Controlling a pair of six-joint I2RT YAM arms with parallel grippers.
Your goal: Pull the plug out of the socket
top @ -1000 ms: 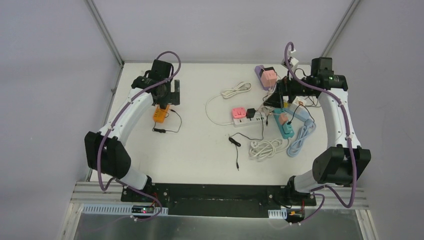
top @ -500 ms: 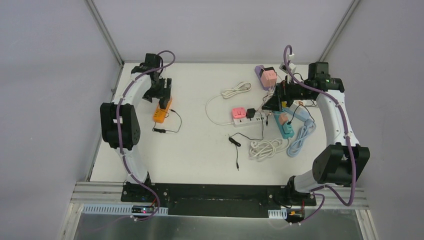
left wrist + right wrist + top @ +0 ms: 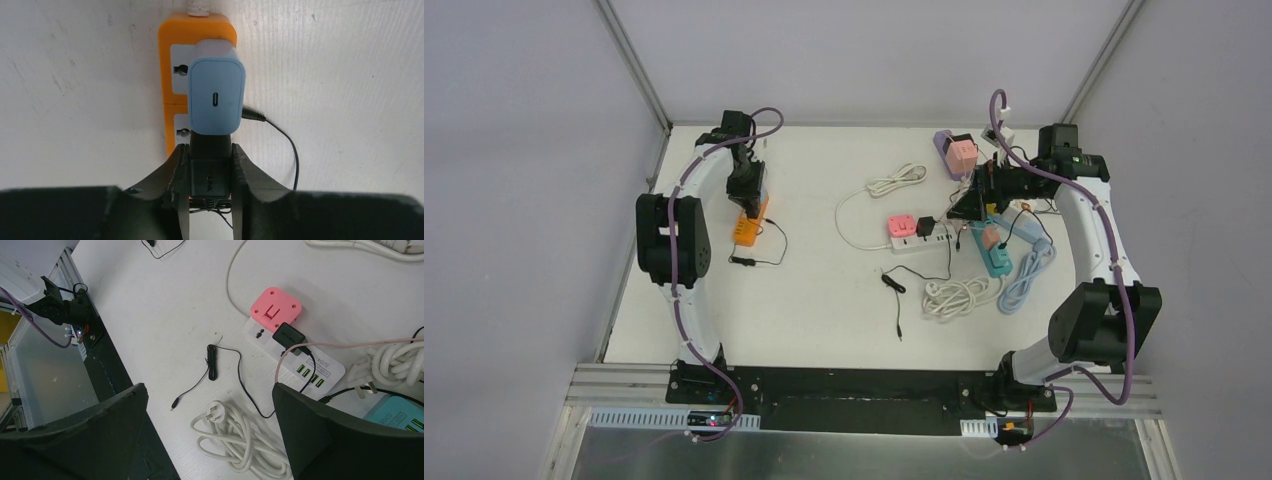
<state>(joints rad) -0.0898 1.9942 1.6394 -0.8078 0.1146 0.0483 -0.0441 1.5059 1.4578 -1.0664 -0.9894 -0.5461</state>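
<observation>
An orange socket strip (image 3: 197, 30) lies at the table's left (image 3: 744, 232). A light blue charger (image 3: 216, 95) stands plugged in near its far end. Nearer the camera, a black plug (image 3: 210, 175) sits in the strip, and my left gripper (image 3: 209, 152) is shut on it, one finger pressing each side. From above, the left gripper (image 3: 747, 192) stands over the strip's far end. A thin black cable (image 3: 287, 147) runs off to the right. My right gripper (image 3: 207, 387) hangs open and holds nothing, above the cords at the right (image 3: 972, 205).
A white power strip (image 3: 320, 371) carries a pink adapter (image 3: 275, 310) and a black plug (image 3: 289, 335). A coiled white cable (image 3: 240, 437), a teal strip (image 3: 996, 252), a blue cable (image 3: 1024, 275) and a purple strip with a pink adapter (image 3: 957, 152) crowd the right side.
My left gripper has come down over the orange strip and closed from wide open onto the black plug. The right arm has hardly moved.
</observation>
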